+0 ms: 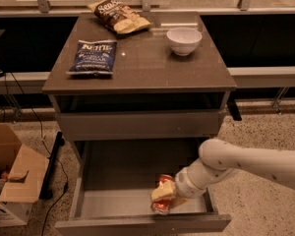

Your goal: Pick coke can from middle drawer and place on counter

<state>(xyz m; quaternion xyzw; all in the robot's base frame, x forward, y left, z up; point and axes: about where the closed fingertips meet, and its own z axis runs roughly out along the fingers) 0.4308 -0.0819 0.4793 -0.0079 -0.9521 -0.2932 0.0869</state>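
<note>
The coke can (pixel 165 183), red with a silver top, is tilted in the front right part of the open middle drawer (pixel 119 167). My gripper (pixel 162 196) reaches in from the right on a white arm. Its pale fingers (pixel 160 192) are closed around the can's body, which partly hides it. The can sits just behind the drawer's front panel (pixel 137 225). The counter (pixel 147 65) is the brown slab above the cabinet.
On the counter lie a blue chip bag (pixel 93 57) at the left, a brown chip bag (pixel 119 16) at the back and a white bowl (pixel 184 40) at the back right. An open cardboard box (pixel 12 176) and a cable are on the floor at the left.
</note>
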